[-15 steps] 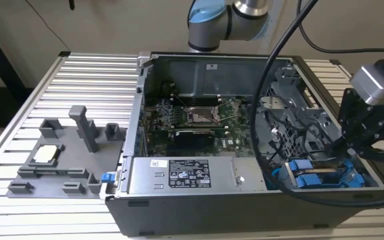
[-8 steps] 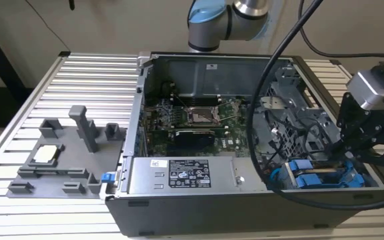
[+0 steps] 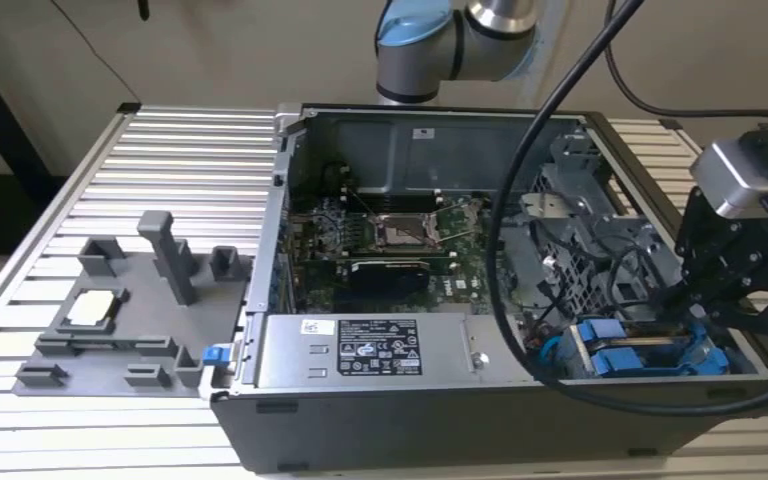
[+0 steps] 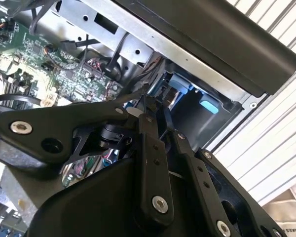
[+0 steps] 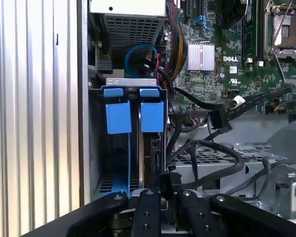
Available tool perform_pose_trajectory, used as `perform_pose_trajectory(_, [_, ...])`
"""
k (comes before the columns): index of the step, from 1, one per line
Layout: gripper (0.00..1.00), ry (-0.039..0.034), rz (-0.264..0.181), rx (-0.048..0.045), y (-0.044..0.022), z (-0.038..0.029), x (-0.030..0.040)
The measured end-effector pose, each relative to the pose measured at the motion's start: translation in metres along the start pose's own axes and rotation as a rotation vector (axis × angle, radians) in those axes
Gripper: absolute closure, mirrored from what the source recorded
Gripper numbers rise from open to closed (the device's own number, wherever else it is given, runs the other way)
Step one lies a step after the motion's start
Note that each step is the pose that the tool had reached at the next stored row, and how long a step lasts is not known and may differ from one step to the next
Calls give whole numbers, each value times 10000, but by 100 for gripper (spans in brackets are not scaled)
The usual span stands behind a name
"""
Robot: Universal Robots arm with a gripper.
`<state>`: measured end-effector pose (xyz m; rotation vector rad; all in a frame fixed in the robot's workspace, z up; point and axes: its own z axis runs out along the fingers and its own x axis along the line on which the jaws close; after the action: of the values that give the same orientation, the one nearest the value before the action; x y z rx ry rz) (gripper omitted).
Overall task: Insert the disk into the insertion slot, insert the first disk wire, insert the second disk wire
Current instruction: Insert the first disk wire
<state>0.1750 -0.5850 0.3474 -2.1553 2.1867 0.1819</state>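
Observation:
The drive cage holds two blue-tabbed carriers side by side in the first wrist view. The disk sits in the insertion slot on the motherboard side, with its blue tab facing out. My gripper hangs right over the disk's end with its fingers drawn together on a small black wire plug. In the exterior view the gripper dips into the case's near corner on that view's right, above the blue carriers. The second wrist view shows the fingers reaching toward the cage's blue tabs.
Black cables loop between the cage and the motherboard, close beside the gripper. A power supply fills the case's near side. A grey fixture with posts stands on the slatted table at the exterior view's left.

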Motion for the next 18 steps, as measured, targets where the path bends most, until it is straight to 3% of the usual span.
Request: perform_pose_trajectory(18, [81,-2,8,8,-3,47,10])
